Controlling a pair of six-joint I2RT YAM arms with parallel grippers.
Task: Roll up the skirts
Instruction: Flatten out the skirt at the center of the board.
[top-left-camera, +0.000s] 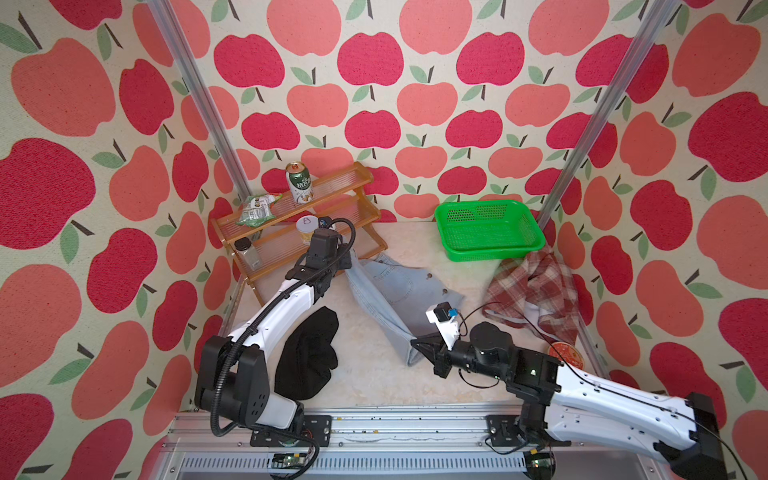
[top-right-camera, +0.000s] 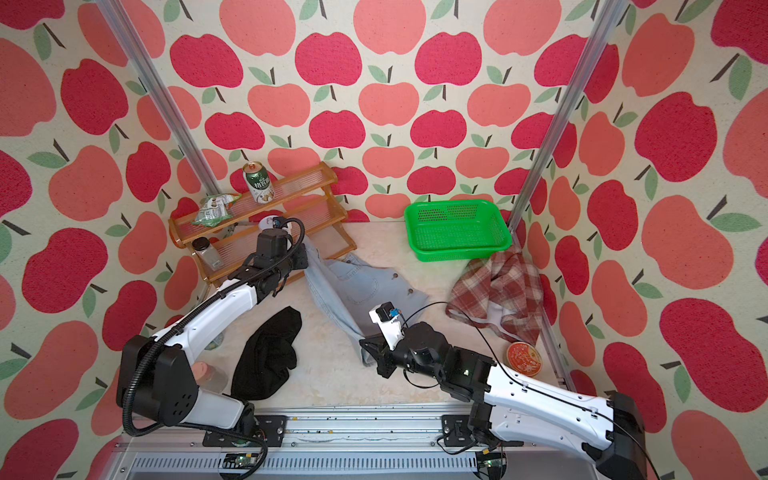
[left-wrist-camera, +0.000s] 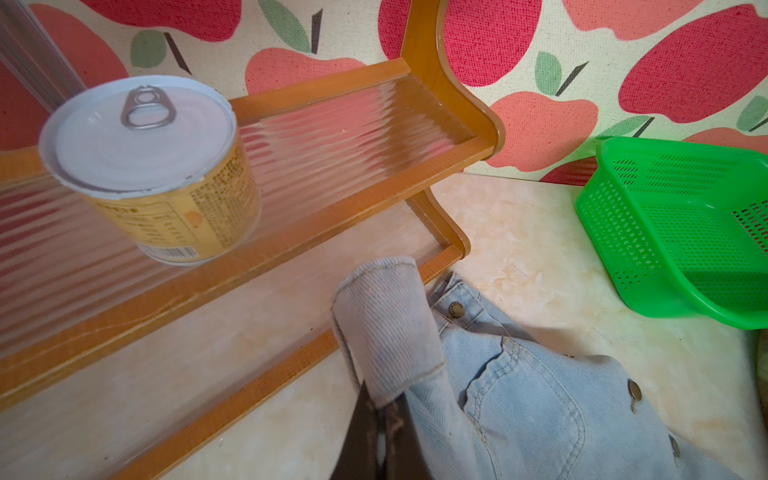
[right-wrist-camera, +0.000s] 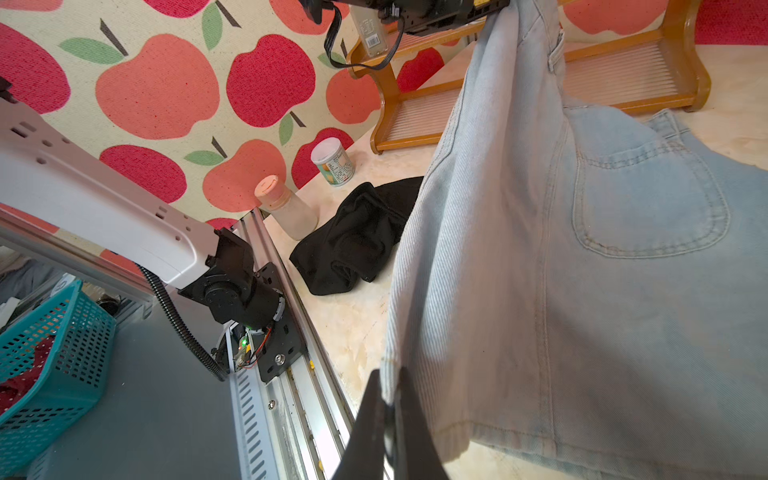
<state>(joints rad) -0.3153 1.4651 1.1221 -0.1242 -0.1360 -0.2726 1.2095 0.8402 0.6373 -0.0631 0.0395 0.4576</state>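
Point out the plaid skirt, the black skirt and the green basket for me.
plaid skirt (top-left-camera: 536, 291), a top view, middle of the crumpled cloth.
black skirt (top-right-camera: 270, 353), a top view, centre of the heap.
green mesh basket (top-left-camera: 478, 206), a top view, far rim.

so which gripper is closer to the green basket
Left. The left gripper holds the denim skirt by the shelf, well to the left of the basket; the right gripper grips its hem nearer the robot.

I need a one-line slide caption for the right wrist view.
Right gripper shut on the hem of the light blue denim skirt, with the crumpled black cloth skirt lying behind it on the table.
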